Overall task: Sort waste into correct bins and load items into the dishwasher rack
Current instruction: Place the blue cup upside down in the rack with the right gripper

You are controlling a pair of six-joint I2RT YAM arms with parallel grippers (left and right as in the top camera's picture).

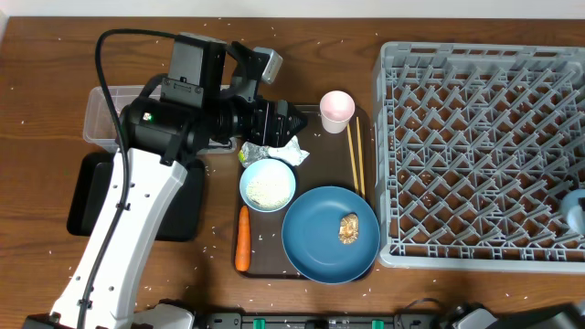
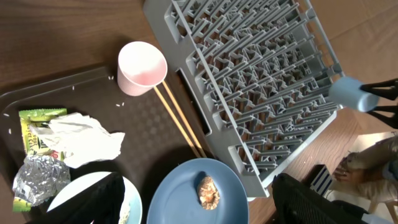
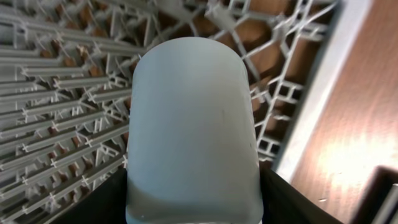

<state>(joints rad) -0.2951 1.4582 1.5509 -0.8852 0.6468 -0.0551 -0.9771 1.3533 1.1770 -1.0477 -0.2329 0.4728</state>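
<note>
My left gripper (image 1: pixel 285 122) (image 2: pixel 199 210) is open and empty above the brown tray, over the crumpled white-silver wrapper (image 1: pixel 277 151) (image 2: pixel 84 140) and the yellow-green packet (image 2: pixel 36 122). The pale-blue bowl (image 1: pixel 268 185) holds white rice. The blue plate (image 1: pixel 320 242) (image 2: pixel 180 199) carries the brown lump (image 1: pixel 348 228) (image 2: pixel 208 191). The carrot (image 1: pixel 242 239) lies at the tray's left edge. The pink cup (image 1: pixel 336 108) (image 2: pixel 142 68) and the chopsticks (image 1: pixel 356 157) (image 2: pixel 180 121) are on the tray's right side. My right gripper (image 3: pixel 193 202) is shut on the light-blue cup (image 3: pixel 193 118) (image 1: pixel 576 208) (image 2: pixel 351 93) over the grey rack (image 1: pixel 475 137) near its right front corner.
The clear tub (image 1: pixel 105 114) and the black tray (image 1: pixel 91 196) lie left of the brown serving tray (image 1: pixel 265 265), partly under my left arm. Rice grains are scattered over the wooden table. The rack's wall (image 2: pixel 211 134) stands close beside the chopsticks.
</note>
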